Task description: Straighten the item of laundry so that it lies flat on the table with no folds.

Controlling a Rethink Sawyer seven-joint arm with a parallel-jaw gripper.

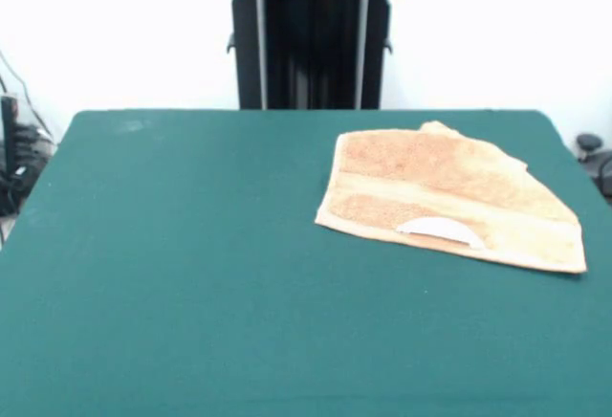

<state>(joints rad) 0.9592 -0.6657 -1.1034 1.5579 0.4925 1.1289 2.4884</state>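
Observation:
A light-brown terry towel (pixel 445 197) lies on the right half of the dark green table (pixel 191 264), toward the far side. Its far right corner is folded over, so the outline is uneven, with a small bump at the far edge. A white label (pixel 440 230) lies on its near part. A woven band runs across its middle. The gripper is not in view; only the robot's black pedestal (pixel 311 44) with a red top shows at the table's far side.
Cables and dark equipment (pixel 14 159) sit off the table's left edge. A dark object (pixel 595 154) sits off the right edge. The wall behind is white.

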